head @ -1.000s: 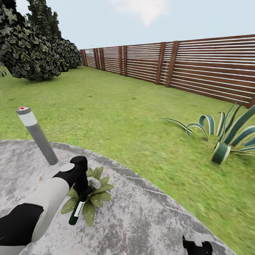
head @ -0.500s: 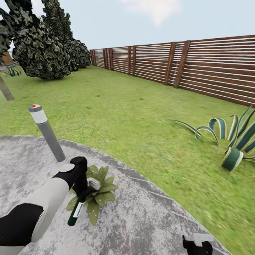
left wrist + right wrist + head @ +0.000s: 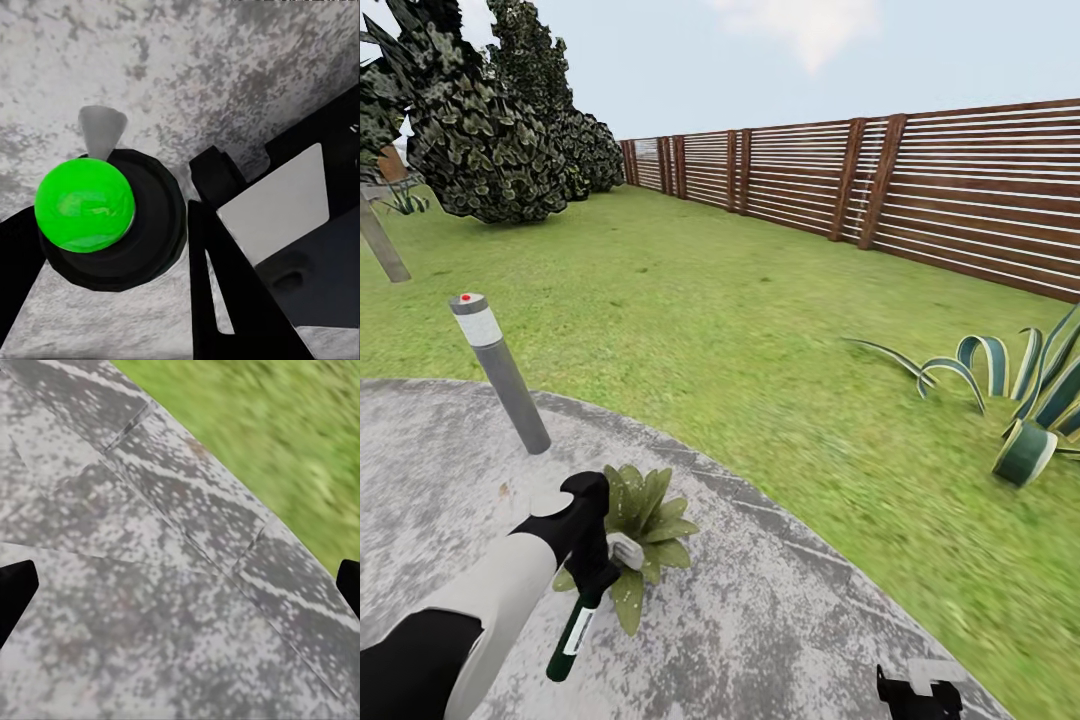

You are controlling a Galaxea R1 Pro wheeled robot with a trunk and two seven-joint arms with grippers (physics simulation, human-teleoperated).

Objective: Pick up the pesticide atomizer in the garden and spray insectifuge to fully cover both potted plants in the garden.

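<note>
**Green spray bottle held over the rosette on the paving**

Dark green atomizer (image 3: 573, 632) with a white label, clamped at its upper end in the left gripper (image 3: 600, 568). Tilted, base slanting down toward the near side of the grey paved round (image 3: 780, 620), pale part of the gripper in front of the leaves. Black fingers closed around the bottle, white and black forearm reaching in from the near left corner of the head view.

Just beyond the gripper and partly behind it, one potted plant (image 3: 650, 512): a low rosette of broad, pointed olive leaves, pot not discernible. Set on the paving close to its curved far edge, with lawn (image 3: 740, 330) starting right past that edge.

From the left wrist: bright green round top of the atomizer (image 3: 85, 208) seated in a black collar, a small grey spout beside it, mottled paving below, black finger (image 3: 225, 300) alongside.

Right gripper (image 3: 918, 690) low at the near edge of the paving, well apart from the plant. Jaws spread wide in its wrist view (image 3: 180, 585), black fingertips (image 3: 15, 592) at opposite sides, nothing between them but grey stone and a strip of grass.

Elsewhere: a grey bollard (image 3: 500, 370) with a white band and red dot, leaning, near the far left edge of the paving. A striped agave (image 3: 1020, 400) out on the lawn to the right. Brown slatted fence (image 3: 960, 190) along the far side, dark trees (image 3: 480, 130) at the far left.
</note>
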